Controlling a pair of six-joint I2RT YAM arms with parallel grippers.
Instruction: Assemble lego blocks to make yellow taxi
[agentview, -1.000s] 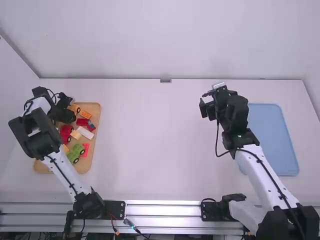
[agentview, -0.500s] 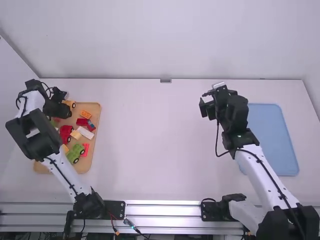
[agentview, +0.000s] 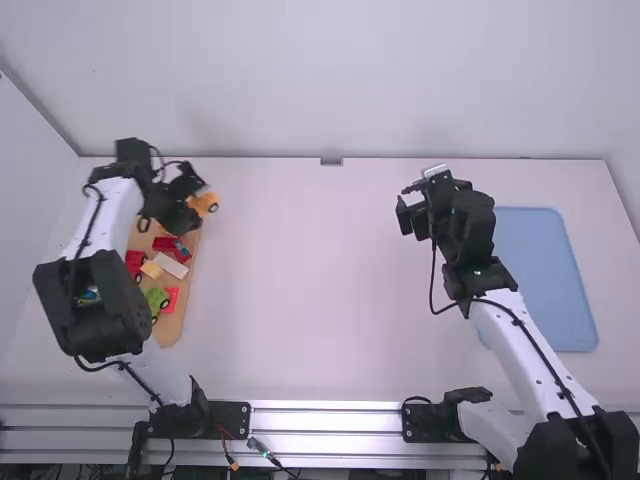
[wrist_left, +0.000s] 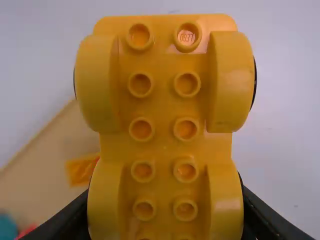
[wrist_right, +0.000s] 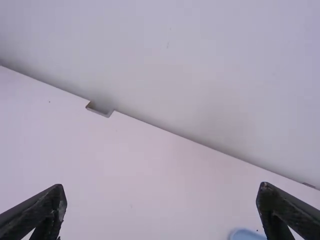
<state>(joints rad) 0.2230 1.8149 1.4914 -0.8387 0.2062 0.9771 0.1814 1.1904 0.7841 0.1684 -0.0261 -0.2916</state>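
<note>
Now moving: yellow car base coming off the wooden tray.

Over the last half second the left arm swung inward, carrying the base from about the middle of the tray's far edge to its far right corner. Left jaws are pinching the base near one end, and the wrist view has its studs facing the camera. It looks lifted. Right arm has barely shifted; right jaws spread, nothing between them.

Reads as chassis picked, on its way to a build spot on the table. Nothing is stacked on it yet. Yellow block, white block and red car base are on the tray. Next should be a level set-down, wheels on the table. Risk: end grip lets the long base pitch on contact.
</note>
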